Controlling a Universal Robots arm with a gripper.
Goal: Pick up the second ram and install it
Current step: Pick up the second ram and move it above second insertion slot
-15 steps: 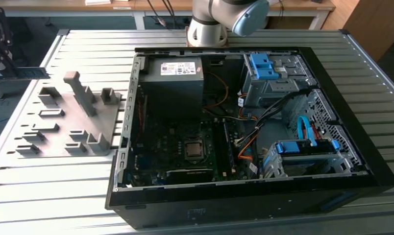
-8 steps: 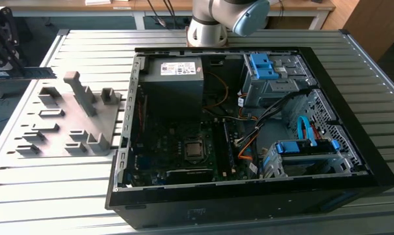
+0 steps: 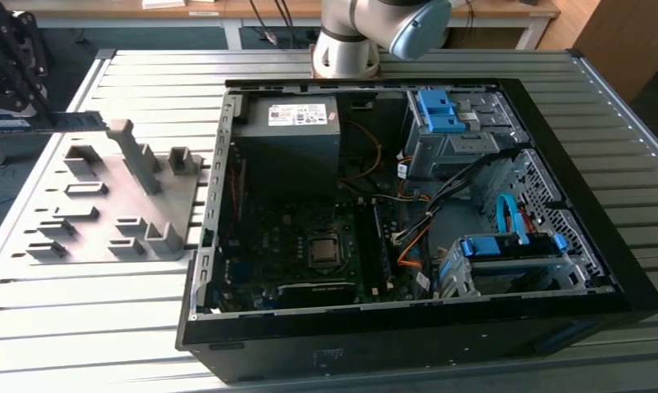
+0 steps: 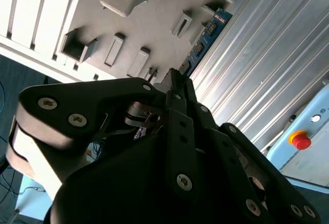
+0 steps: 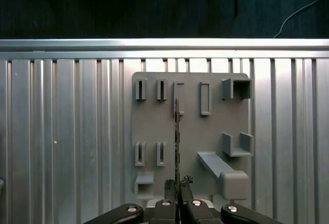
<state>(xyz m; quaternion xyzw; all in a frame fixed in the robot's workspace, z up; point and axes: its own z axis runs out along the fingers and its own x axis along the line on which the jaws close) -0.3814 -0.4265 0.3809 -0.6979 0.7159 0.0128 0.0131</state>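
My gripper (image 5: 177, 187) is shut on the second ram (image 5: 177, 131), a thin board seen edge-on in the first wrist view. It runs out from the fingertips over the gray holder plate (image 5: 211, 131). In the second wrist view the ram's blue-green face (image 4: 207, 36) sticks out past the black fingers (image 4: 177, 88). At the exterior view's far left, the gripper (image 3: 21, 113) holds the ram (image 3: 56, 123) level above the table. The ram's free end is near a tall block of the holder plate (image 3: 110, 205).
The open computer case (image 3: 591, 188) lies on the slatted metal table (image 3: 89, 327), to the exterior view's right of the holder plate. Inside it are the motherboard (image 3: 307, 246), a power supply (image 3: 290, 139) and blue drive bays (image 3: 439, 106). A red stop button (image 4: 300, 141) stands beside the table.
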